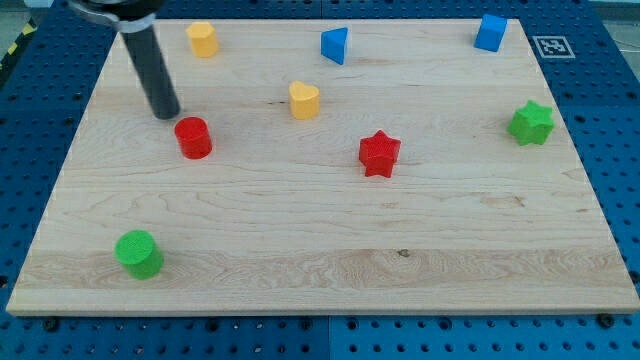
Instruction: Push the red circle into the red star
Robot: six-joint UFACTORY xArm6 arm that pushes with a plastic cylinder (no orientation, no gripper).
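The red circle (193, 137) stands on the wooden board (320, 260) at the view's left of centre. The red star (379, 153) lies to the view's right of it, well apart. My tip (166, 113) is on the board just up and to the left of the red circle, a small gap away from it. The dark rod rises from the tip toward the view's top left.
A yellow block (202, 39) sits at the top left, a yellow heart (304, 100) between circle and star but higher, a blue triangle (336, 44) at top centre, a blue cube (490, 32) at top right, a green star (530, 122) at right, a green circle (138, 253) at bottom left.
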